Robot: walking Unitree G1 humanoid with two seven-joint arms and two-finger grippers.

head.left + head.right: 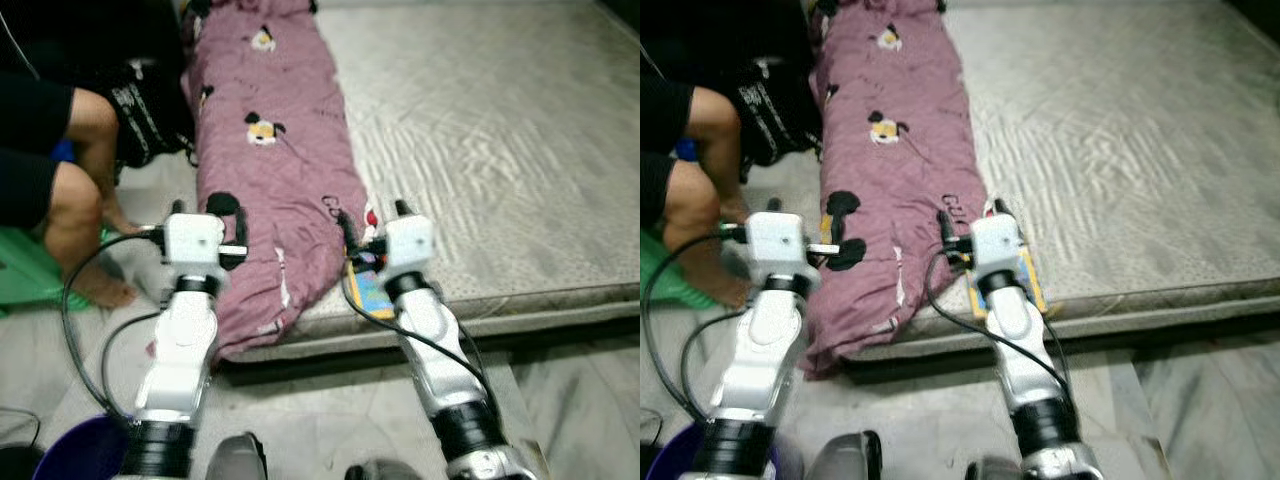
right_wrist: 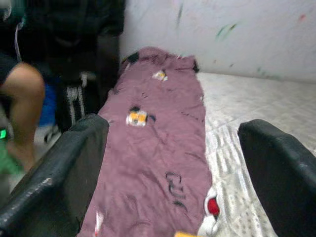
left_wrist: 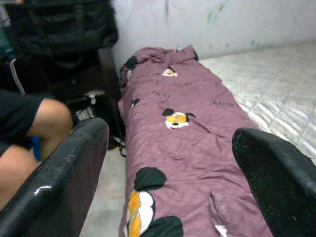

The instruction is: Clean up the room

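A mauve blanket (image 1: 265, 150) printed with cartoon mice lies folded in a long strip along the left side of a grey mattress (image 1: 500, 150). Its near end droops over the mattress's front corner. My left gripper (image 1: 208, 208) hovers open over the blanket's near left edge, its fingers (image 3: 54, 187) wide apart with nothing between them. My right gripper (image 1: 372, 215) is open above the blanket's near right edge, where blanket meets mattress. In the right wrist view the blanket (image 2: 158, 138) runs away toward the wall.
A yellow and blue flat item (image 1: 368, 290) lies on the mattress edge under my right wrist. A person's bare legs (image 1: 75, 200) are at the left beside a black bag (image 1: 150, 110) and a green stool (image 1: 25, 270). A blue bucket (image 1: 75, 450) stands by my left arm.
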